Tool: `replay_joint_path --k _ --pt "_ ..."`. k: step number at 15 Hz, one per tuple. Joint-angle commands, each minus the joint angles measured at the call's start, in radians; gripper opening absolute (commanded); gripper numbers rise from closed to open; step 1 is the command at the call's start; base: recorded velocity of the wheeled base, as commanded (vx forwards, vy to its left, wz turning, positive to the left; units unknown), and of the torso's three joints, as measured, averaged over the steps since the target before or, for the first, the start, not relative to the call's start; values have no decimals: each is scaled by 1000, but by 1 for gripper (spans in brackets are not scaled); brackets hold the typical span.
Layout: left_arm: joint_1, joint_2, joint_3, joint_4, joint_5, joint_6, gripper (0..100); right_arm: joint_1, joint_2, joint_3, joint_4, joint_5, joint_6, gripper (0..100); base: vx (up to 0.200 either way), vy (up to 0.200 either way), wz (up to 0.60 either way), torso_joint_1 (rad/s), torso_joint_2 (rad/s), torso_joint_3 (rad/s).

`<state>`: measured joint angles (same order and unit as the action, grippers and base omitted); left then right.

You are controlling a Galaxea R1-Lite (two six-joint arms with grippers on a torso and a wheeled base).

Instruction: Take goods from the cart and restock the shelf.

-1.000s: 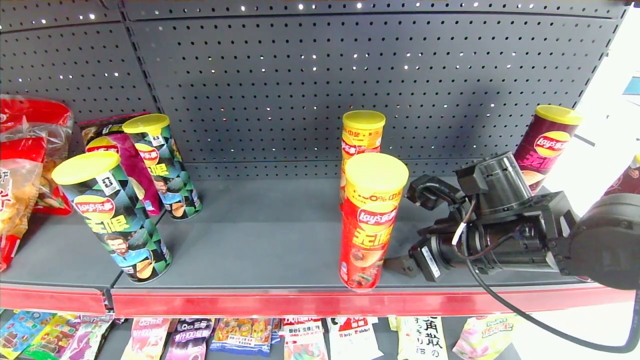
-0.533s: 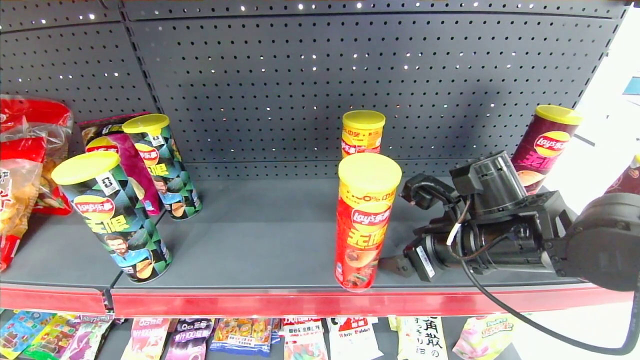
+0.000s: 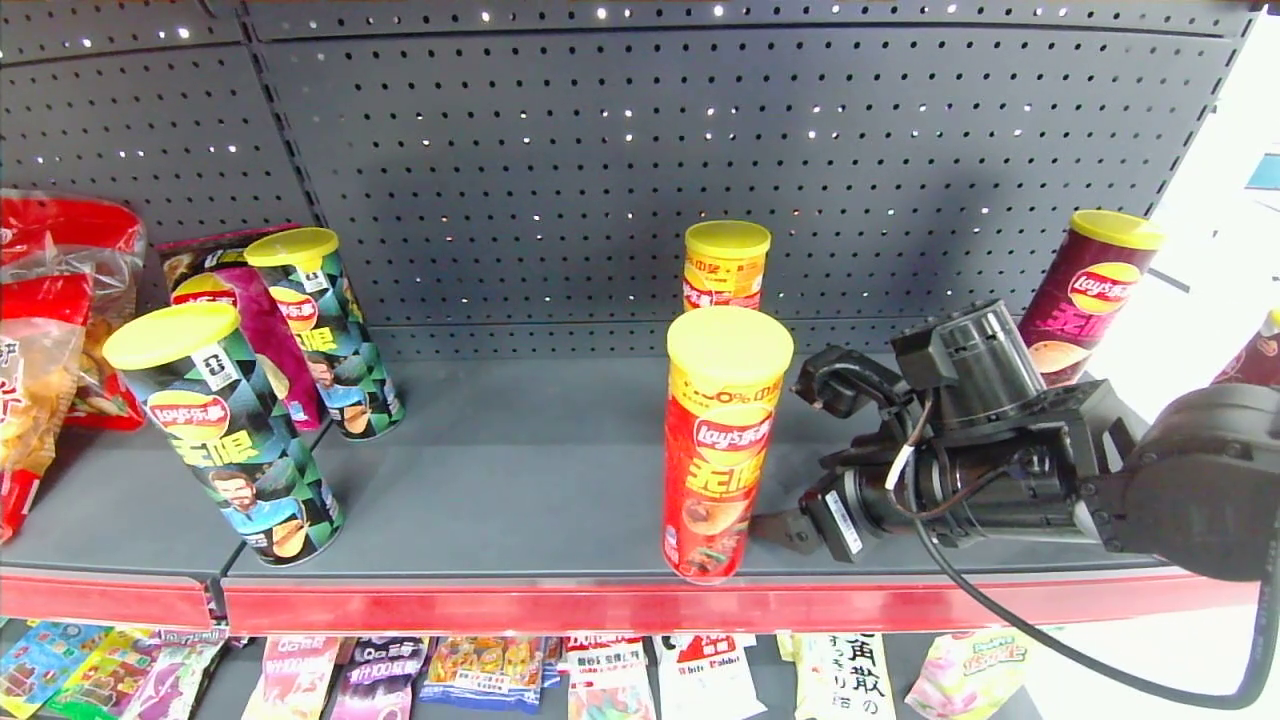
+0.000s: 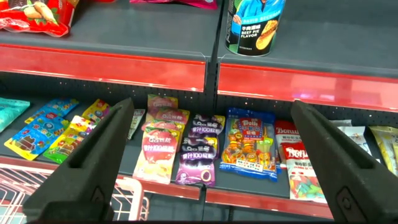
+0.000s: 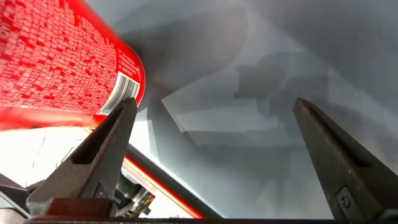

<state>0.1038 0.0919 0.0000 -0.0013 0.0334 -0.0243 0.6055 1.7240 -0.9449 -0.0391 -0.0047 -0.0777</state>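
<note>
Right gripper (image 5: 214, 102): fingers spread wide, nothing between them, low over shelf (image 3: 520, 480) floor, close to red front lip (image 3: 640, 605). Red can (image 3: 722, 450) stands just off tip of one finger, outside gap; cannot tell if touching. Farther in, behind it, second can (image 3: 725, 262) with yellow lid. Maroon can (image 3: 1090, 290) beyond gripper's wrist, deeper on shelf. Left gripper (image 4: 211, 106): fingers wide apart, holding nothing, facing snack packets (image 4: 199, 149) on tier below; base of green-patterned can (image 4: 255, 28) above them.
</note>
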Motion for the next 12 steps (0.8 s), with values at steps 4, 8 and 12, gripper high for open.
replay_joint_path --k 4,8,12 --pt "0 2 0 0 0 0 100 10 -1 0 -1 0 -1 100 0 0 0 0 0 0" --pt "0 2 0 0 0 0 100 8 -1 1 -1 -1 -1 100 0 0 0 0 0 0" --pt "0 2 0 0 0 0 100 5 -8 5 1 -1 -1 100 0 0 0 0 0 0"
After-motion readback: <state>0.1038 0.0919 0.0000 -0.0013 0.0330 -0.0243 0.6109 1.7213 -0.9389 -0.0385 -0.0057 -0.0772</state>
